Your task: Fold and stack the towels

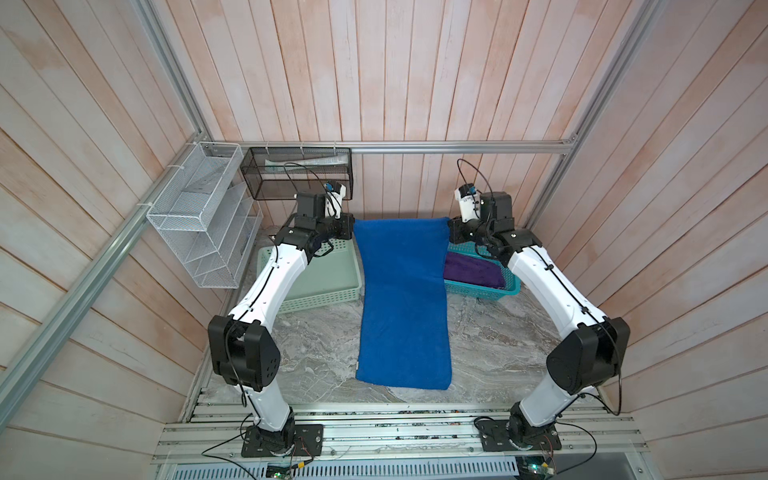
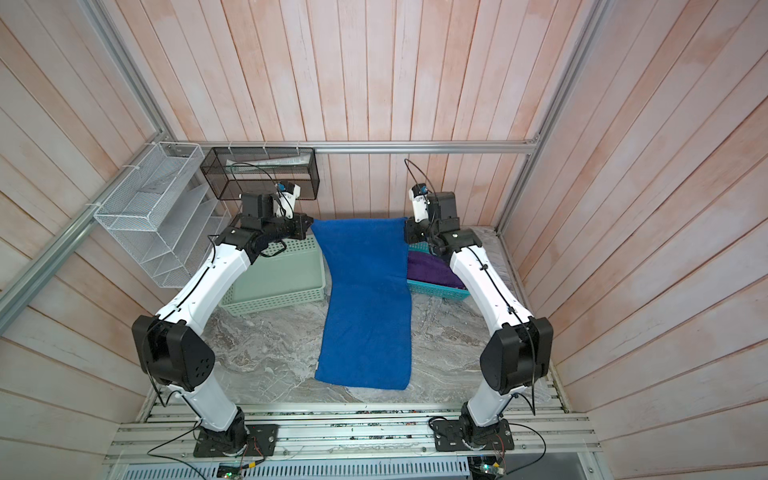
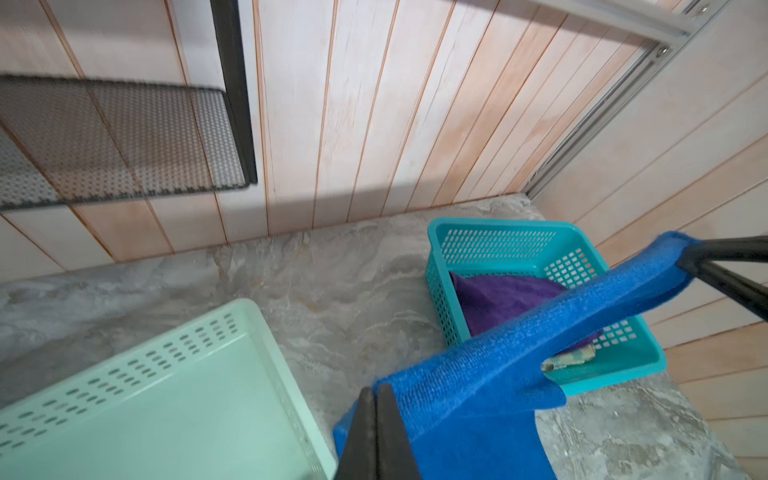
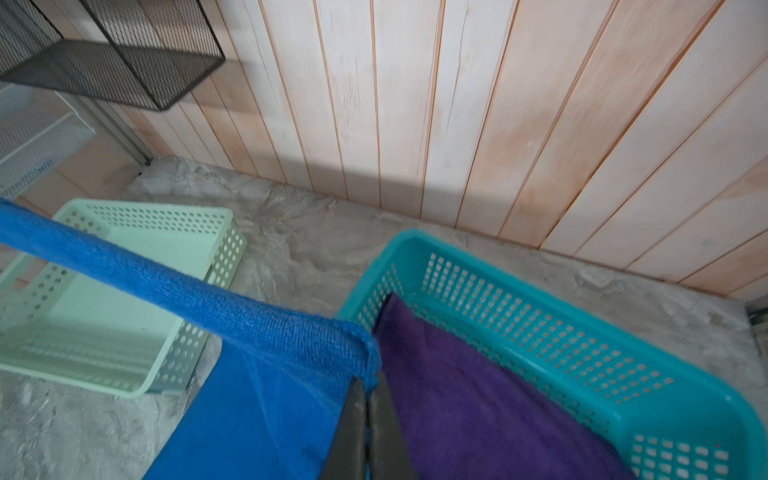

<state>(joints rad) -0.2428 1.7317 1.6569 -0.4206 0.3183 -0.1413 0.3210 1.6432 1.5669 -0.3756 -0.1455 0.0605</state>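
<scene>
Left pincer: the left pincer [image 3: 376, 392] is clenched on the far-left corner of the blue towel [image 1: 403, 299], raised above the bench [image 1: 498, 340] next to the mint-green basket [image 3: 166, 374].
Right pincer: the right pincer [image 4: 368, 386] is clenched on the towel's far-right corner, above the near-left edge of the teal basket [image 4: 582, 316].
Blue towel: its far edge is stretched between the two pincers, off the bench. The cloth slopes down toward the near side, and its near end lies flat mid-bench.
Purple towel: the purple towel [image 4: 478, 395] lies inside the teal basket at far right, partly hidden by the blue towel in both top views.
Mint-green basket: far left on the bench, partly under the left arm.
Wall: a black mesh basket [image 1: 299, 172] and a white wire rack [image 1: 199, 224] hang at far left.
</scene>
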